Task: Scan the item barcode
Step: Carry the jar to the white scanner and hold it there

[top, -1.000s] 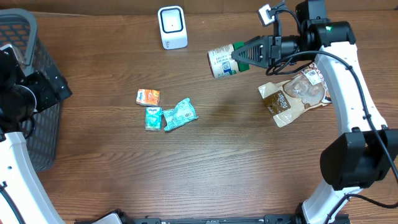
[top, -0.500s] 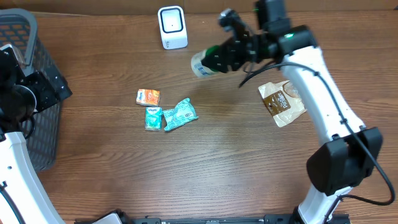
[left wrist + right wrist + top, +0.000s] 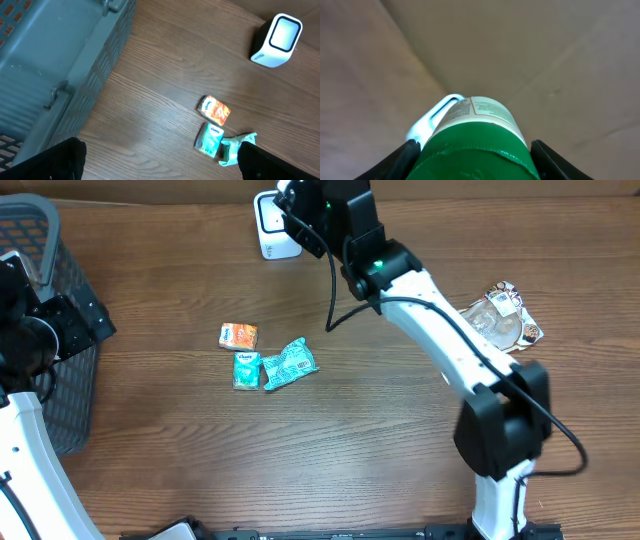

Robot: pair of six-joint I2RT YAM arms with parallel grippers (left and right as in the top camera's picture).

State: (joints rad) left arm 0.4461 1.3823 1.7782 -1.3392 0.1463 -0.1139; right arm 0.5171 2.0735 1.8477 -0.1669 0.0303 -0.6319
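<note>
Right gripper (image 3: 475,165) pinches the green-lidded canister (image 3: 482,117) near the scanner (image 3: 268,230); left gripper (image 3: 160,167) spread wide

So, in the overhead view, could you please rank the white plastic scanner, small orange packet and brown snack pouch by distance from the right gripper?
1. White plastic scanner, directly beside the right gripper, far edge.
2. Small orange packet, mid-table.
3. Brown snack pouch, right-hand side.

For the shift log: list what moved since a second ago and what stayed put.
The right hand, still shut on the green-capped bottle, swung left across the table from beside the brown pouch up to the white scanner. Nothing was let go. The left hand stayed open by the basket, and the three small packets did not move.
</note>
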